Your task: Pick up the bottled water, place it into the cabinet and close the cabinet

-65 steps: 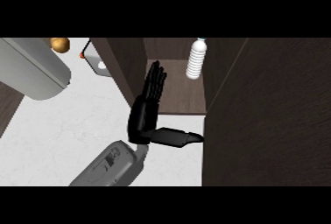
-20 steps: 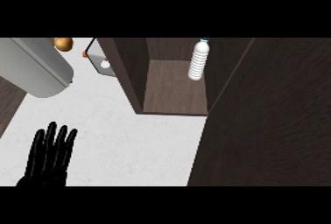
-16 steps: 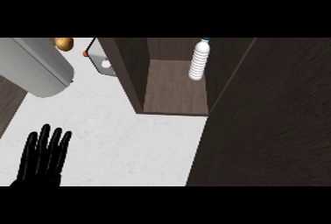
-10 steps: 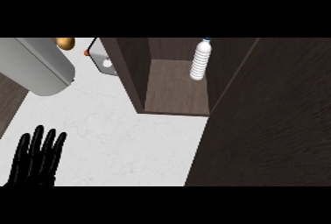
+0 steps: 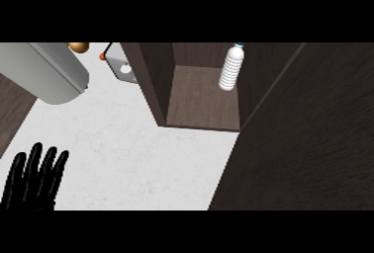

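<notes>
The bottle stands upright in the cabinet, looks light and slick, best gripped mid-body; left robot hand rests open, lower left.

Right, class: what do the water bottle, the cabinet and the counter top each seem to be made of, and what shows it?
Bottle: probably plastic; it looks pale, opaque and ridged along its body.
Cabinet: seems wood or wood veneer, matt dark brown, with fine grain lines on its panels.
Counter top: stone or a marble-look laminate, I cannot tell which; white and smooth with faint grey veins.
</notes>
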`<state>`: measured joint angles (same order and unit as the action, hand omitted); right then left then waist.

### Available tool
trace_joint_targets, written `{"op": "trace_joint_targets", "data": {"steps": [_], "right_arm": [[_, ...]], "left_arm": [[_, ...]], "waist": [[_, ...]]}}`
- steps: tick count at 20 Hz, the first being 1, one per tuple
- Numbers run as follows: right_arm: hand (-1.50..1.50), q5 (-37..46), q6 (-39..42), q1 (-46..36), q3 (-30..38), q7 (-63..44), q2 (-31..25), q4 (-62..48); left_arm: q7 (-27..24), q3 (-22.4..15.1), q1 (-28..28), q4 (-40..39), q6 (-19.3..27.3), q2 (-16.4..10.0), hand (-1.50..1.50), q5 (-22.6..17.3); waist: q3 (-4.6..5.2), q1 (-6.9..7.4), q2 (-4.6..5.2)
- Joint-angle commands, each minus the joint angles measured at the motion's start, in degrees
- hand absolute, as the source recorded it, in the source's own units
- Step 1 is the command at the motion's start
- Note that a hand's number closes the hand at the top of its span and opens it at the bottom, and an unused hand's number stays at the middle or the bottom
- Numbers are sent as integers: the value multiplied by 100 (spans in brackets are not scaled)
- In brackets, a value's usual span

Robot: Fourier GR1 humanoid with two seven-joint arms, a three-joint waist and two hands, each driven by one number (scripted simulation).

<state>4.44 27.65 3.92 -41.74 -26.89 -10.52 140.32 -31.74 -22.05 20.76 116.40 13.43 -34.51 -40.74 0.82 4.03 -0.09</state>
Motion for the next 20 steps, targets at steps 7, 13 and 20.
{"op": "trace_joint_targets", "data": {"steps": [7,13,20], "right_arm": [[150,-90,-901,-328,-205,-153,1000,-719],[150,-818,-749,-232,-228,-298,1002,-1030],[150,-2559,-386,63,-339,-732,1008,-1634]], "left_arm": [[-68,229,17,-1,-280,-129,-150,-153],[-133,226,99,47,-435,-198,-150,-130],[-101,159,34,113,-638,-246,-150,-159]], "waist": [[2,143,113],[6,413,197],[0,645,307]]}}
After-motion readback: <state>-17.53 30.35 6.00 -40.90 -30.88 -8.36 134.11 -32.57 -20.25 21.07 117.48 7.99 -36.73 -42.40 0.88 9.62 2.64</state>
